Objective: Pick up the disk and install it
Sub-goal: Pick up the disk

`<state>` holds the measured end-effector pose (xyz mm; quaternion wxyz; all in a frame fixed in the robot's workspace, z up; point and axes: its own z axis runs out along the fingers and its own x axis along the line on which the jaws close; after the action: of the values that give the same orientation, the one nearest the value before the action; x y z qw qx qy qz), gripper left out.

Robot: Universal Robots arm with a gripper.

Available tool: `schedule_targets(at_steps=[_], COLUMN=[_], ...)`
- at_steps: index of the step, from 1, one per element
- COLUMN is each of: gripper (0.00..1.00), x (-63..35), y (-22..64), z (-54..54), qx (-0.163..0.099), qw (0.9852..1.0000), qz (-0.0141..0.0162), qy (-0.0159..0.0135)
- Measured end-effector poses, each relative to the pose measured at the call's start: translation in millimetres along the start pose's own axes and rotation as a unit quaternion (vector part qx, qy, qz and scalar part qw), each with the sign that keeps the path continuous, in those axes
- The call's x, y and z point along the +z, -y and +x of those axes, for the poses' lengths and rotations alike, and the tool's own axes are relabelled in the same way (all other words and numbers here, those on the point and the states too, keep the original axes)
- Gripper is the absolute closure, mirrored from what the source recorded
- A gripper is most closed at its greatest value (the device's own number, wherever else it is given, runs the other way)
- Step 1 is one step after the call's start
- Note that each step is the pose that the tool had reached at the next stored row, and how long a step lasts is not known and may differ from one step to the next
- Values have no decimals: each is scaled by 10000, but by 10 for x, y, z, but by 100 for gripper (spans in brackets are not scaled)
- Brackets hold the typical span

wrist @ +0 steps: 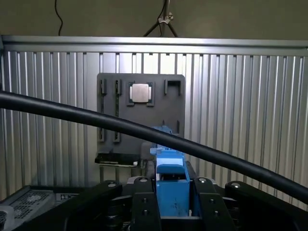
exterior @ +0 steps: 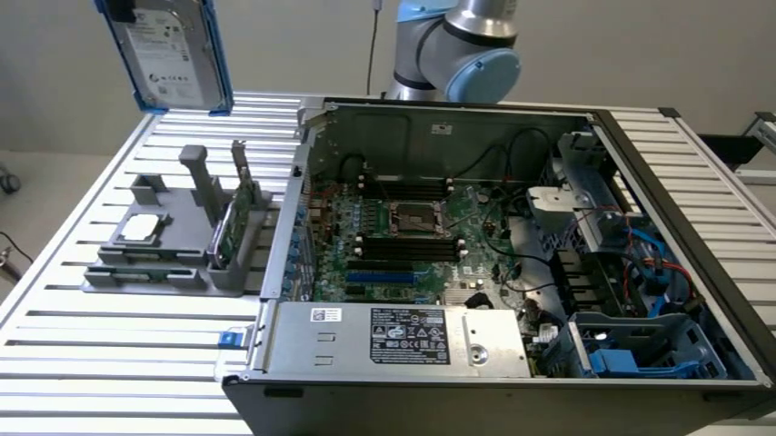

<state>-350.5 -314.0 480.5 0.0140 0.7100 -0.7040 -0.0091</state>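
- The disk (exterior: 174, 53) hangs in the air at the upper left of the exterior view, standing on end with its white label facing the camera and its blue frame running down both long edges.
- It is above the far corner of the slatted metal table (exterior: 97, 363) and touches nothing below it, well apart from the open computer case (exterior: 449, 123).
- In the wrist view the gripper (wrist: 173, 211) is closed narrowly on the blue frame, with a black finger (wrist: 144, 211) pressed against each side of it.
- A thick black cable (wrist: 96, 118) crosses the wrist view in front of the table.
- Beyond the disk in the wrist view lies a grey holder (wrist: 140, 110) on the table, with a small silver chip (wrist: 141, 92) seated in a square pocket.
- In the exterior view the same holder sits at the left middle of the frame, just beside the case, and a thin green card (exterior: 231, 227) stands upright in one of its slots.
- The case fills the centre and right of the frame, lying open with the motherboard (exterior: 412, 236) exposed and a silver power supply box (exterior: 401, 341) along its near edge.
- The robot arm (exterior: 467, 45) shows at the top centre, behind the case.
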Motion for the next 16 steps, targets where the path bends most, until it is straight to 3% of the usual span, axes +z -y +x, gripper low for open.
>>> schedule_targets(at_steps=[6,16], gripper=[67,67], x=[-166,-311], y=[268,716], z=[99,272], qx=[0,-1], qw=[10000,10000], qz=[-26,-81], qy=[0,0])
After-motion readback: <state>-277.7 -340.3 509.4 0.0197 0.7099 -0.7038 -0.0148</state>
